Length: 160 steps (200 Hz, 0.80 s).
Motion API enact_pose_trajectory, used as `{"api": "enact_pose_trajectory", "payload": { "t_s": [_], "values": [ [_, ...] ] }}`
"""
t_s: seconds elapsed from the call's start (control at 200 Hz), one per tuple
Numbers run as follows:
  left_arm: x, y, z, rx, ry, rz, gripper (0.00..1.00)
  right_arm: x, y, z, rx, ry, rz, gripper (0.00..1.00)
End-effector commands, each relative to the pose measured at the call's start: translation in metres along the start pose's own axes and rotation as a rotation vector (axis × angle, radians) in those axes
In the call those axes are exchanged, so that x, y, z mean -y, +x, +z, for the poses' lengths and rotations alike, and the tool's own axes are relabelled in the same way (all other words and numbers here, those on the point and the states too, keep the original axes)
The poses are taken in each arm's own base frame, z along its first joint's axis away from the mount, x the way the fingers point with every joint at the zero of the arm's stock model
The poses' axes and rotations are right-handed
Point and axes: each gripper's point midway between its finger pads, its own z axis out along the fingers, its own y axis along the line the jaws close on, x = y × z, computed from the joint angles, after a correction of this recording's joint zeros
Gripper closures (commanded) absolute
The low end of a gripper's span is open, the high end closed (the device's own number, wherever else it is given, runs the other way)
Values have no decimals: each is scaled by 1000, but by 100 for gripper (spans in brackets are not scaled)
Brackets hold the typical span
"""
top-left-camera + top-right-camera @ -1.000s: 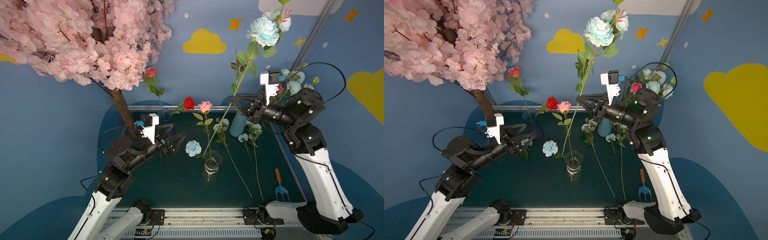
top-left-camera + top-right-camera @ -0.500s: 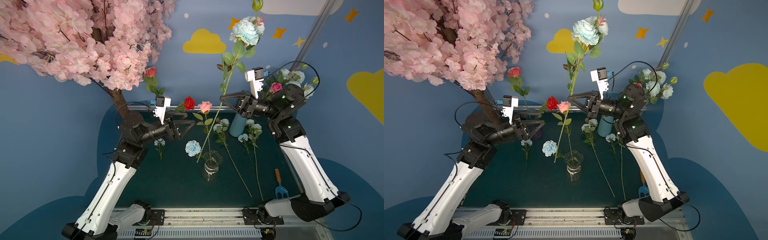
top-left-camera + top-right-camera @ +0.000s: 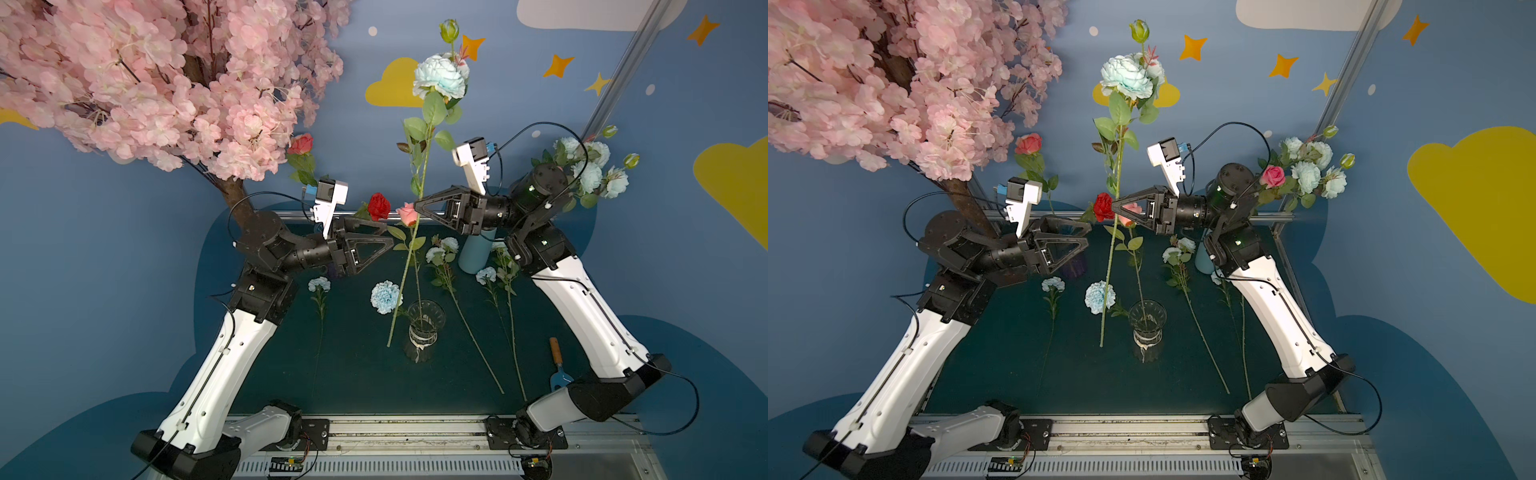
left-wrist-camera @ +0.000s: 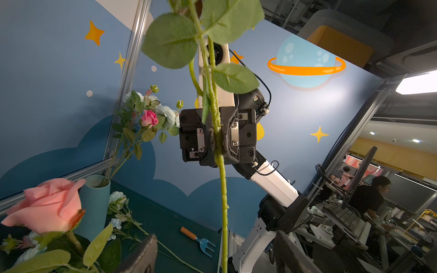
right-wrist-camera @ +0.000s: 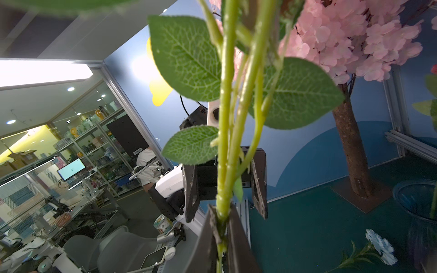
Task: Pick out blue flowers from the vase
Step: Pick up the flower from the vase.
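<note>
Blue flowers (image 3: 505, 328) already lie flat on our desk (image 3: 357, 374) beside the glass vase (image 3: 424, 328). One blue bloom (image 3: 384, 296) hangs at its rim, likely next. Above the vase, our right gripper (image 3: 419, 203) has its jaws clamped on a tall blue flower (image 3: 438, 79), stem near upright, bloom topmost. Our left gripper (image 3: 388, 241) waits, jaws apart.

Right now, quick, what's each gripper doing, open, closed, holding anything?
Left gripper: open, empty, facing the held stem.
Right gripper: closed on the stem of the tall blue flower, lifted clear of the glass vase.
</note>
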Motion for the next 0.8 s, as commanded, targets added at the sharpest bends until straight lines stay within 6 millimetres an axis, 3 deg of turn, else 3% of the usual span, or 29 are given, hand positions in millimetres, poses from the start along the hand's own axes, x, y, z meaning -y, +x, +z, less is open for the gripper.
{"api": "enact_pose_trajectory", "payload": {
  "t_s": [0.0,0.365,0.796],
  "values": [
    [9,-3,1,-17,51,-3,26,-21,-3,9,-15,-53,-60,100],
    [10,-6,2,-10,66,-12,36,-17,9,33,-64,-71,-47,100],
    [26,-5,6,-23,130,-17,73,0,19,49,-95,-42,-20,100]
  ]
}}
